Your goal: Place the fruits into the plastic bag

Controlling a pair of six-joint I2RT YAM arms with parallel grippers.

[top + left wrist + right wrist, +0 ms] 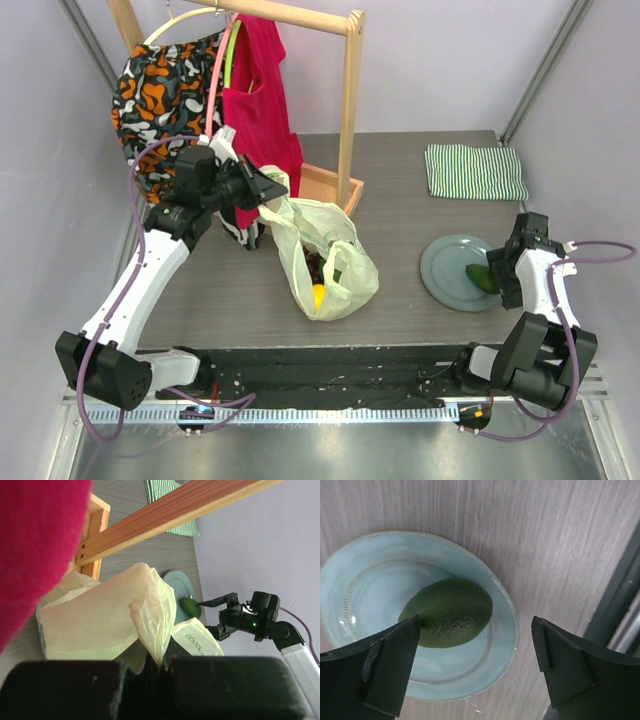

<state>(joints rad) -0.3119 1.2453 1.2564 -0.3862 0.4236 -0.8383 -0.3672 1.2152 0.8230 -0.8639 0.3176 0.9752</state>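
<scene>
The pale-green plastic bag [320, 262] stands open in the middle of the table, with dark red and yellow fruit [319, 281] showing inside. My left gripper [268, 190] is shut on the bag's handle and holds it up; in the left wrist view the film [150, 615] runs into the closed jaws. One green avocado [447, 612] lies on the round grey plate [365, 580], also in the top view [481, 277]. My right gripper [476, 657] is open just above the plate, the avocado by its left finger.
A wooden clothes rack [348, 95] with a red garment [258, 90] and a patterned cloth [165, 85] stands behind the bag. A green-and-white striped folded cloth [475, 171] lies at the back right. The rack's base [325, 188] is close to the bag.
</scene>
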